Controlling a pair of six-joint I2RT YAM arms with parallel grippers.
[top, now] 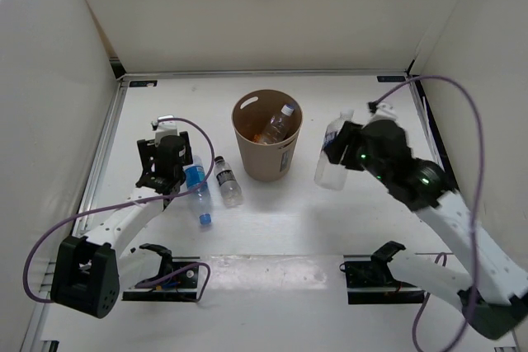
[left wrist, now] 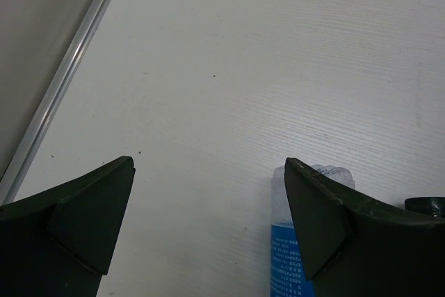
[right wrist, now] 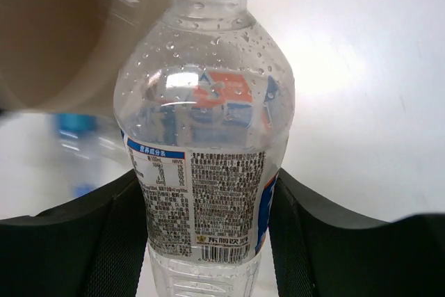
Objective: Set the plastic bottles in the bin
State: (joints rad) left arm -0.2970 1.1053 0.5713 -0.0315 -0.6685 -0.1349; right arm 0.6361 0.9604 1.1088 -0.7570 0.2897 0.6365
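Your bin [top: 266, 162] stood upright at the middle of the desk [top: 272, 228], tan and tapered. It had one white-capped bottle [top: 279, 126] inside, leaning with its cap toward the far right of the rim and an orange label showing.

Just right of the bin, and apart from it, your right claw [right wrist: 207, 193] was pinching a second clear bottle [right wrist: 205, 137]. One finger pressed each side of the printed label, below the white cap. Droplets clung to the inside of that bottle.

Left of the bin, two more bottles lay on their sides on the desk. The dark-capped bottle [top: 228, 180] was nearer the bin, with its cap pointing far. The blue bottle [top: 197, 187] lay just beside it, with its blue cap pointing near. Your left claw [left wrist: 208, 165] hung over that spot with its fingers spread wide and nothing between them. The base of the blue bottle showed beside its right finger.

The desk was white and faintly ribbed, with a few dark specks. A metal rail [left wrist: 66, 81] ran along its left edge. Plain white walls [top: 272, 6] closed in the left, far and right sides, and purple cables [top: 470, 113] looped from both arms.
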